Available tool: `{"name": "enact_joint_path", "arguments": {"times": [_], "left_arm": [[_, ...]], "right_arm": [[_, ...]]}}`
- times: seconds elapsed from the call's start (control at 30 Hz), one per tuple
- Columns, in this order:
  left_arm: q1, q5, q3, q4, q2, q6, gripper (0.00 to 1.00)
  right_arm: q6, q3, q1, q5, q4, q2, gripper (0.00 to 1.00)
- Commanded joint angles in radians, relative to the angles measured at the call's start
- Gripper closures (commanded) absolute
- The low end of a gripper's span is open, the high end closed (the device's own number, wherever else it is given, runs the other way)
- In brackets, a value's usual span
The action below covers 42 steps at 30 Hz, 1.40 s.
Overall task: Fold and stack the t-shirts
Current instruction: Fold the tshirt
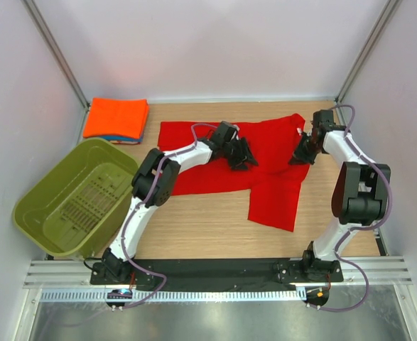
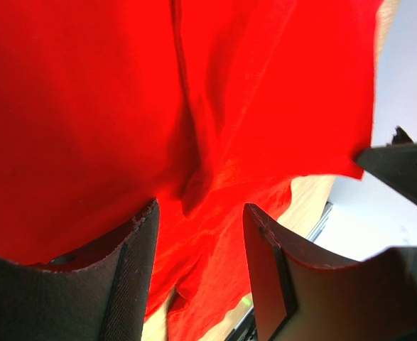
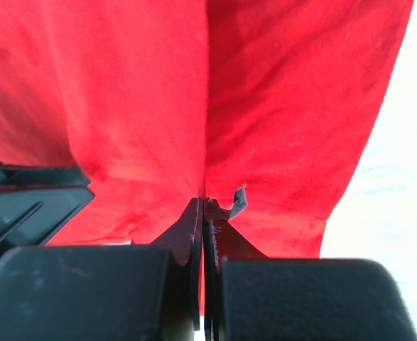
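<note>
Right wrist view: right hand pinched shut on a fold of deep red soft cloth t-shirt; left hand spread apart over it. Shirt lies on wooden tabletop, centre. Limp, light, likely sags; grab hems or corners.

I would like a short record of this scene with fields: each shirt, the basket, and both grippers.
red t-shirt: spread across the table
orange t-shirt: folded, far left corner, on the blue t-shirt
blue t-shirt: only an edge shows
basket: olive green, left side
left gripper: open over the red t-shirt
right gripper: shut on its right part
</note>
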Motion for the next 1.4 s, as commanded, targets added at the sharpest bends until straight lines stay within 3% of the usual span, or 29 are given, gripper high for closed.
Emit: {"name": "enact_joint_path", "arguments": {"times": [0.0, 0.47, 0.97, 1.2, 1.37], "left_arm": [[-0.011, 0.015, 0.039, 0.041, -0.001, -0.018, 0.48], [-0.011, 0.012, 0.045, 0.056, 0.017, -0.034, 0.57], [-0.013, 0.034, 0.085, 0.064, 0.044, -0.064, 0.77], [-0.015, 0.035, 0.088, 0.064, 0.045, -0.086, 1.00], [-0.018, 0.031, 0.079, 0.066, 0.030, -0.104, 1.00]], "right_arm": [[0.019, -0.006, -0.005, -0.032, 0.007, -0.070, 0.99], [0.022, -0.020, -0.005, -0.063, 0.015, -0.096, 0.99], [0.019, -0.022, -0.005, -0.075, 0.013, -0.115, 0.99], [0.019, -0.017, -0.005, -0.075, 0.002, -0.116, 0.99], [0.034, -0.005, -0.010, -0.064, -0.024, -0.127, 0.99]]}}
